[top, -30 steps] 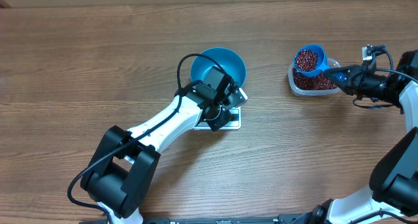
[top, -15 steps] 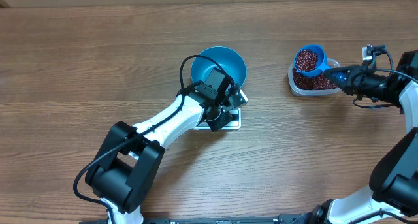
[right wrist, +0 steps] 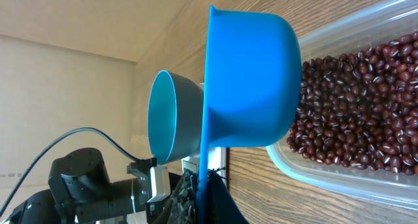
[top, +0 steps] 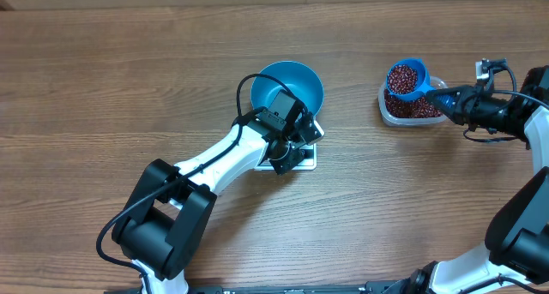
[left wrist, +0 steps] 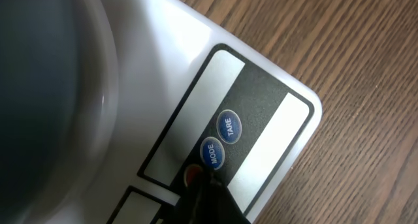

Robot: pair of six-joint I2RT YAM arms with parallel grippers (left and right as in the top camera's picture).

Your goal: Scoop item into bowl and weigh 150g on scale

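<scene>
A: While the left arm leans over the scale, what is the left claw doing?
B: Shut. 2 fingers are pressed together into 1 dark tip. The wrist view puts that tip right at the red button, just below the MODE button and TARE button. Can't tell if it presses or only touches.
A: Bowl?
B: The bowl is upright on the far part of the scale. Light blue, and the inside shows plain blue from overhead. The arm covers its near rim.
A: Scale panel?
B: It's on the near edge, toward the robot, partly under the claw. White body, dark panel strip with the 3 buttons.
A: Right claw?
B: Clamped on the handle of the scoop, holding it. Overhead shows the scoop level and full of beans, hanging over the far-left corner of the tub.
A: More beans anywhere?
B: Yes, the tub holds a thick layer of them, red-brown and glossy. It stands on the table, well right of the scale and apart from it.
A: Right wrist view?
B: It shows the scoop's underside up close, with the tub of beans behind and to the right. The bowl is farther off on the left, its open mouth facing left in frame. The left arm is below it in frame, black and white, with a cable looping over it.
</scene>
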